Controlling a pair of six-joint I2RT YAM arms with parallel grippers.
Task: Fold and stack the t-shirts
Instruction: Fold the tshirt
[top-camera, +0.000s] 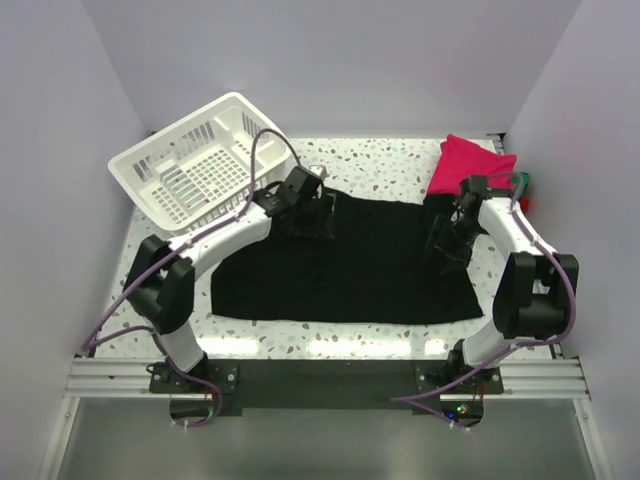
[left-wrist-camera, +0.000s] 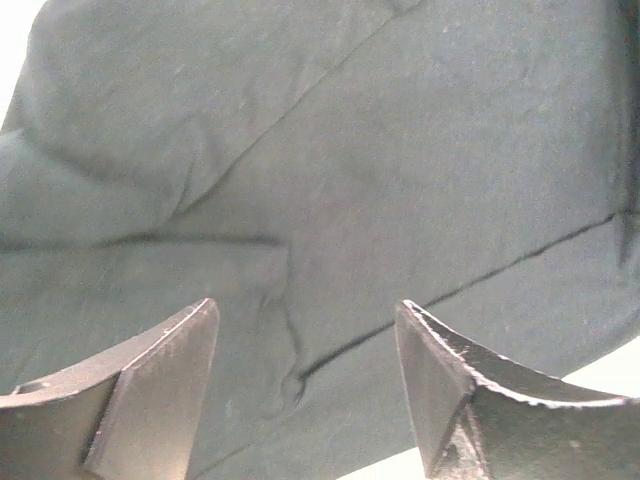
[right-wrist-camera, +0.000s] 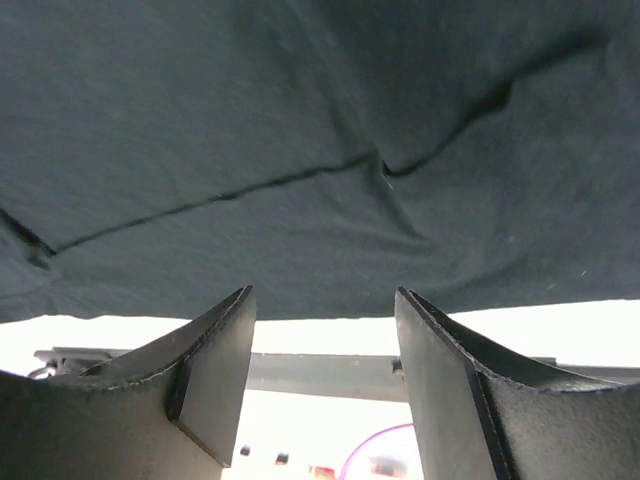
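Lying spread flat across the middle of the speckled table (top-camera: 385, 165), the large black t-shirt (top-camera: 350, 275) has its long lower edge toward the arm bases. Both of the 2 claws sit over it. The left gripper (left-wrist-camera: 307, 315) is at the shirt's far left corner, just beside the white slatted basket (top-camera: 195, 165), with its jaws spread well apart over creased black cloth and nothing between them. The right gripper (right-wrist-camera: 325, 300) is over the right part of the shirt, its jaws also apart and holding nothing. A folded magenta-pink t-shirt (top-camera: 468, 165) lies at the table's far right corner, near that claw.
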